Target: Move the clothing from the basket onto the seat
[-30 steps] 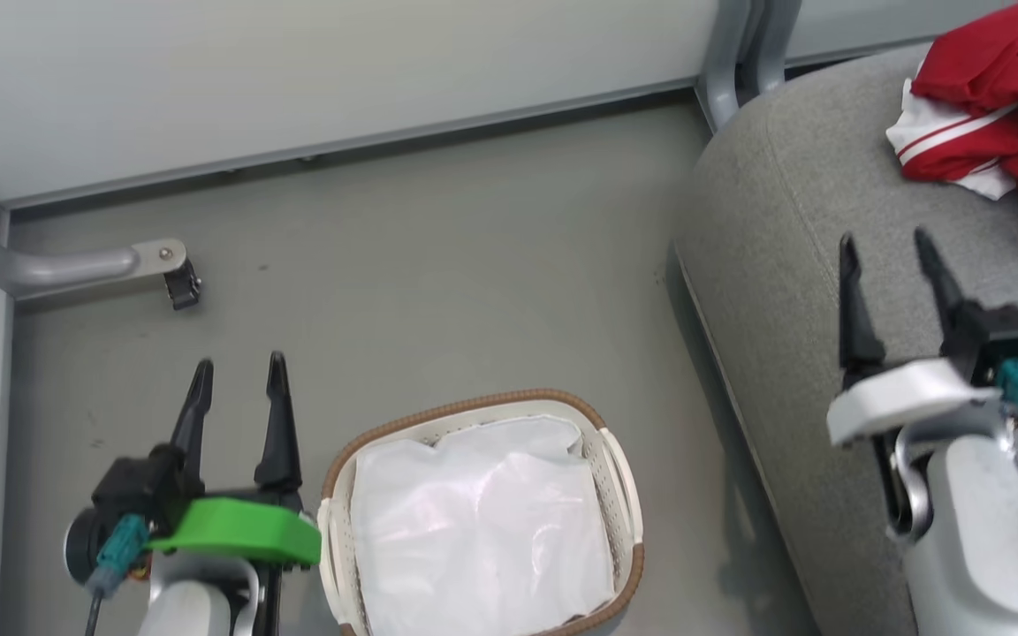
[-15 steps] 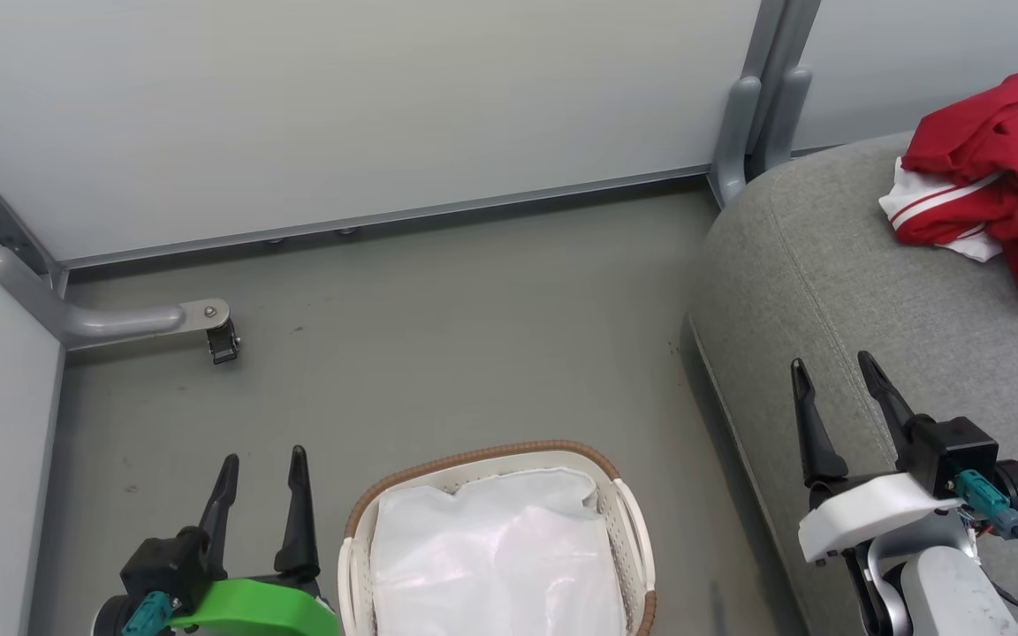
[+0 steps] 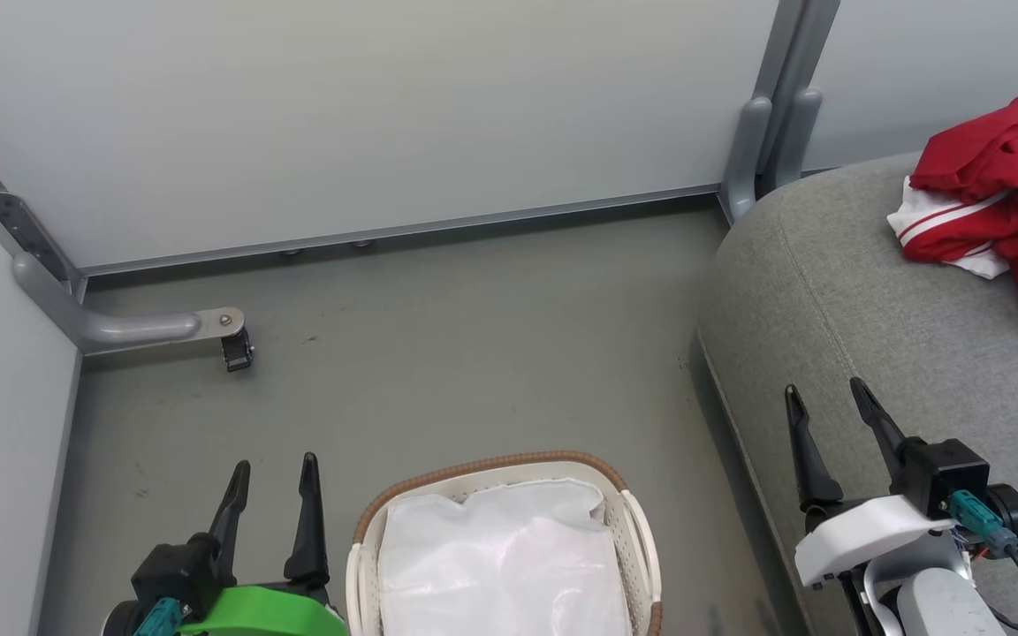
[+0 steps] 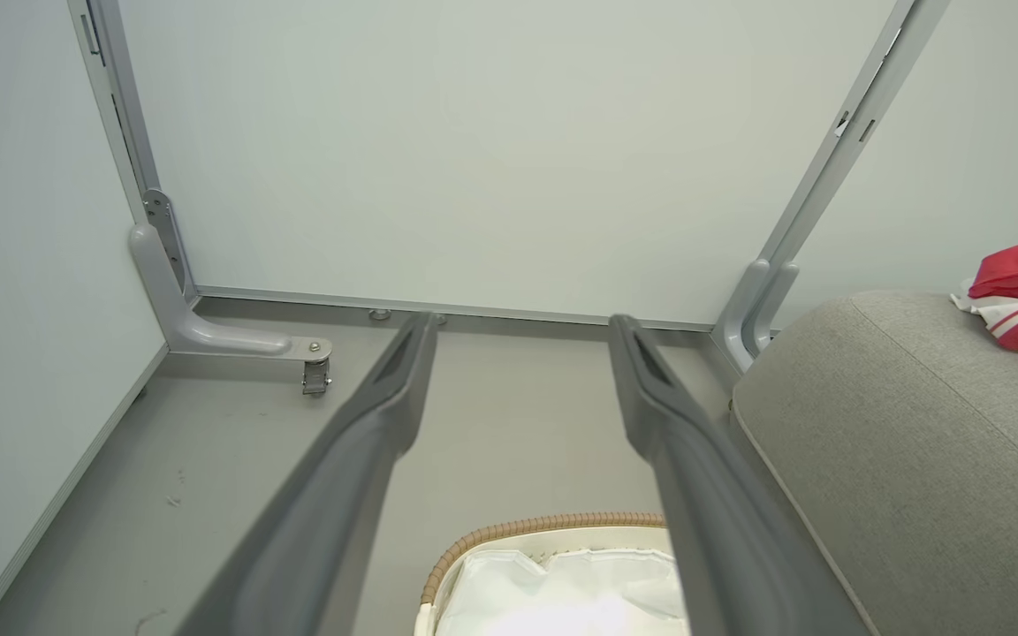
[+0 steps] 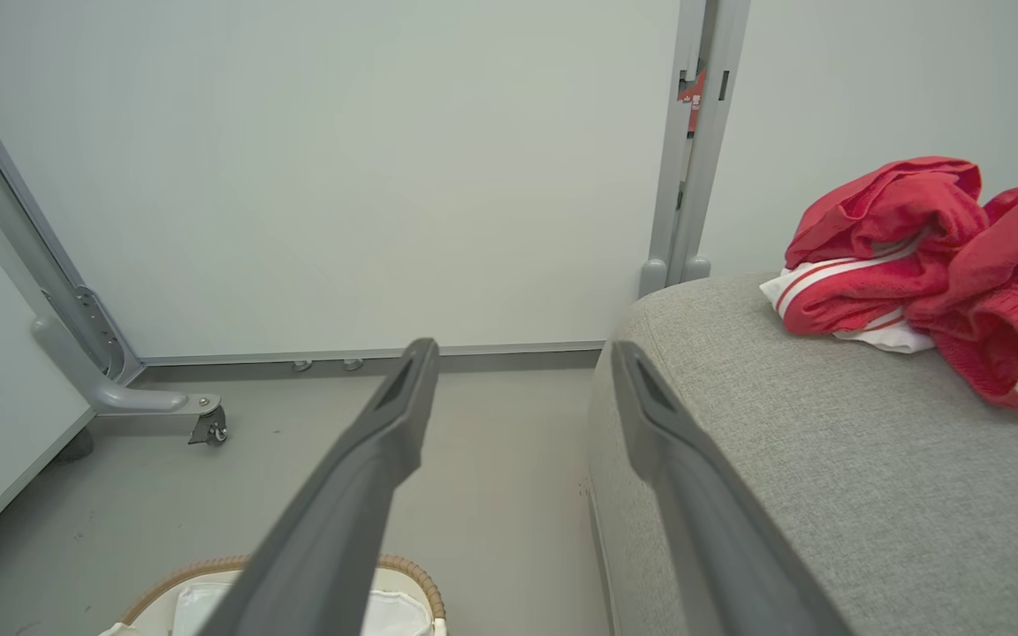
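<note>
Basically done; clothing (image 3: 995,190) lies on the seat (image 3: 871,336), well right of the basket (image 3: 491,465); basket holds just liner (image 3: 500,565); my left gripper (image 3: 276,461) and right gripper (image 3: 824,386) spread, empty.

The clothing (image 3: 995,203) lies crumpled on the seat (image 3: 898,336) at the upper right, red with white striped trim, well apart from the basket (image 3: 491,465). The basket stands on the grey floor (image 3: 438,336) at the bottom centre, a white liner (image 3: 500,565) inside it. The left gripper (image 3: 277,461) hovers just beside the basket, its 2 fingers parted and bare. The right gripper (image 3: 824,386) hangs over the seat's near edge, fingers likewise parted.
</note>
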You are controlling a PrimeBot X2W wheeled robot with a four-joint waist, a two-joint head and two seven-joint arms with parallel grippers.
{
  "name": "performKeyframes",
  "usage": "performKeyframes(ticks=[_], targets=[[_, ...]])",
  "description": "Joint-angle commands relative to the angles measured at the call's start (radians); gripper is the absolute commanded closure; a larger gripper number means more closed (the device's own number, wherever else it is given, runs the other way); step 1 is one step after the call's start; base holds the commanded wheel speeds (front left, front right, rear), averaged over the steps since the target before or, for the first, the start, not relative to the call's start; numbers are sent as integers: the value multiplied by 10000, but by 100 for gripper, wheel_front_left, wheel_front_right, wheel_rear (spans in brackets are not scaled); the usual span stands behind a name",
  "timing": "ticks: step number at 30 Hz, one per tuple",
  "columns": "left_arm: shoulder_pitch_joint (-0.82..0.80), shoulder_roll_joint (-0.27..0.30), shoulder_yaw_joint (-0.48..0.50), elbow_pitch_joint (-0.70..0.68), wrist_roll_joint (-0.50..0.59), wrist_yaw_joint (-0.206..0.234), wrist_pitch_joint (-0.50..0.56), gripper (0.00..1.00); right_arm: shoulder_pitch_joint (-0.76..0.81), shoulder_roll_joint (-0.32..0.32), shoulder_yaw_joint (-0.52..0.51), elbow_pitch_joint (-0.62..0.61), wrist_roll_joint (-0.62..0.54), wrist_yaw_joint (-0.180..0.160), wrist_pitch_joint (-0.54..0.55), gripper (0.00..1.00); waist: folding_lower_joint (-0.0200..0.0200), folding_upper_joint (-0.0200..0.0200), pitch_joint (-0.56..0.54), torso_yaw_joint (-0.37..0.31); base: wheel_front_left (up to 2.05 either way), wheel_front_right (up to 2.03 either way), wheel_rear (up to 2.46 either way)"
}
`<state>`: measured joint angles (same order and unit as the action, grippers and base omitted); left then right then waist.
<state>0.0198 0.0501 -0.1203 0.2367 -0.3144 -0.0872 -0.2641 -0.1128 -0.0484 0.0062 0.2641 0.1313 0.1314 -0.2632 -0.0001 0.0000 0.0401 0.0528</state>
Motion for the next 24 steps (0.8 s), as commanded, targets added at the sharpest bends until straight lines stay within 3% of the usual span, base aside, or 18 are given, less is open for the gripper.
performKeyframes(ticks=[1, 11, 12, 17, 24], targets=[[157, 8, 28, -27, 45, 43, -5, 0, 153, -39, -3, 30, 23, -14, -23, 0, 1, 0, -7, 10, 0, 0, 0], [172, 7, 76, -166, 25, 21, -7, 0, 114, -39, -67, -55, 91, -14, -24, 0, 1, 0, 67, 77, 0, 0, 0], [53, 0, 52, -127, 29, 6, 2, 100, 13, 0, -42, -17, 44, 0, 0, 100, 1, 0, 67, 75, 0, 0, 0], [84, -11, -1, 248, -27, 2, 14, 100, 157, 80, -26, 363, 103, 2, 60, 100, 1, 0, 67, 75, 0, 0, 0], [-38, 44, 157, 213, -1350, -36, 322, 100, 113, 69, -170, 334, 1529, 1, 450, 100, 1, 0, 42, 41, 0, 0, 0]])
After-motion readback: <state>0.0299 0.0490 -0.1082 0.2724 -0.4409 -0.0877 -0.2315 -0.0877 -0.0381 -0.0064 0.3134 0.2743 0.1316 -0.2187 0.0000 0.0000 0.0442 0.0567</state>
